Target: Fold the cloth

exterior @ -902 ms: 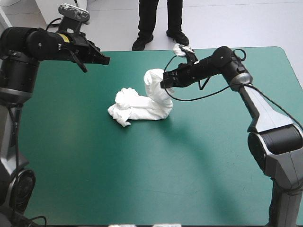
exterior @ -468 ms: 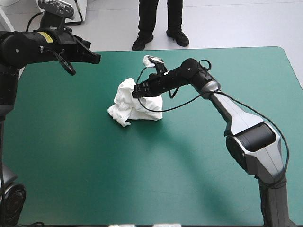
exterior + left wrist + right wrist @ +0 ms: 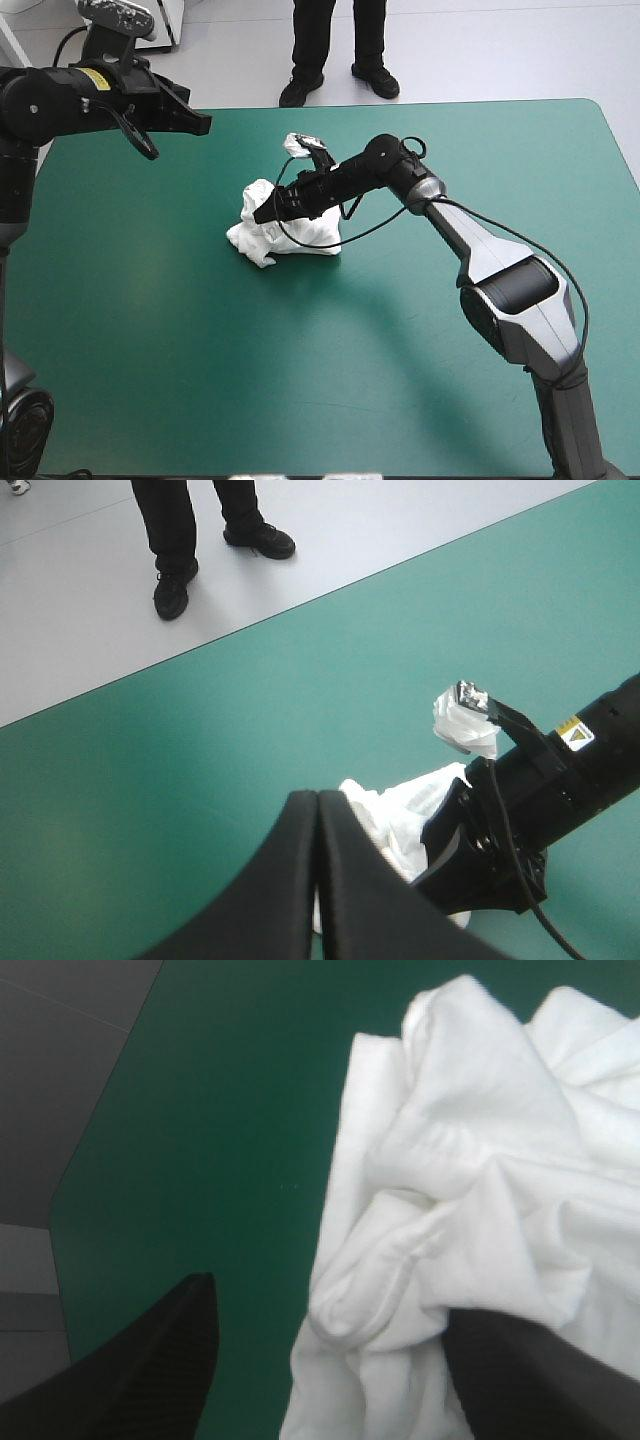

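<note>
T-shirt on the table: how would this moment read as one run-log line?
T-shirt: crumpled heap, unfolded | right gripper: open, over the heap | left gripper: shut, clear of T-shirt, far-left side

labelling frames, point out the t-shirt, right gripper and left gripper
T-shirt (image 3: 252,240), high view, heap's left lobe.
right gripper (image 3: 262,212), high view, between its fingertips.
left gripper (image 3: 318,798), left wrist view, where fingertips meet.
</note>
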Action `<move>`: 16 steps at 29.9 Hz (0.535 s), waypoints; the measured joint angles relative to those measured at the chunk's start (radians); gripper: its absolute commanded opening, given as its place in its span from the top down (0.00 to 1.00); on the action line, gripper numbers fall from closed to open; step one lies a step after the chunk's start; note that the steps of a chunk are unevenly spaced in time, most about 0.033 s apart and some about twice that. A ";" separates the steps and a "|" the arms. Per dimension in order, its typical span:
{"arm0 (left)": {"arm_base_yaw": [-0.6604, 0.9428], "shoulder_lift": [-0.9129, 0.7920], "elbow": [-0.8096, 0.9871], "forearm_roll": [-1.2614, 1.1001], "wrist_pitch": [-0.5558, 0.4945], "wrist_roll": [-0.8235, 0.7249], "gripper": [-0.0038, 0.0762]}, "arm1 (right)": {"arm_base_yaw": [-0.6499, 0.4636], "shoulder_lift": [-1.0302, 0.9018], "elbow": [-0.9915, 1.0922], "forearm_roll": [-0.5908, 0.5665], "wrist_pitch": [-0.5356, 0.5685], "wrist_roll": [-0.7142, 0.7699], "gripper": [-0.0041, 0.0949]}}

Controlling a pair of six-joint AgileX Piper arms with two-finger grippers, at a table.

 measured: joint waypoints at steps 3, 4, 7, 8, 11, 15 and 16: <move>0.000 -0.001 0.000 0.000 0.000 0.000 0.96 | 0.000 0.000 -0.053 -0.006 0.044 0.000 0.31; 0.000 -0.002 0.000 0.000 0.000 0.000 0.96 | 0.000 0.000 -0.079 -0.011 0.064 0.000 0.31; 0.000 -0.014 0.000 0.000 0.000 -0.001 0.96 | 0.000 0.000 -0.158 -0.049 0.122 0.025 0.31; 0.000 -0.019 0.000 -0.001 0.000 -0.001 0.96 | 0.000 0.000 -0.190 -0.079 0.143 0.046 0.31; 0.000 -0.039 0.000 -0.001 0.000 -0.001 0.96 | -0.004 -0.006 -0.265 -0.202 0.186 0.130 0.31; 0.000 -0.070 0.000 -0.004 0.000 -0.004 0.96 | -0.036 -0.042 -0.290 -0.358 0.206 0.229 0.31; 0.000 -0.080 0.000 -0.006 0.000 -0.005 0.96 | -0.048 -0.056 -0.290 -0.399 0.208 0.252 0.31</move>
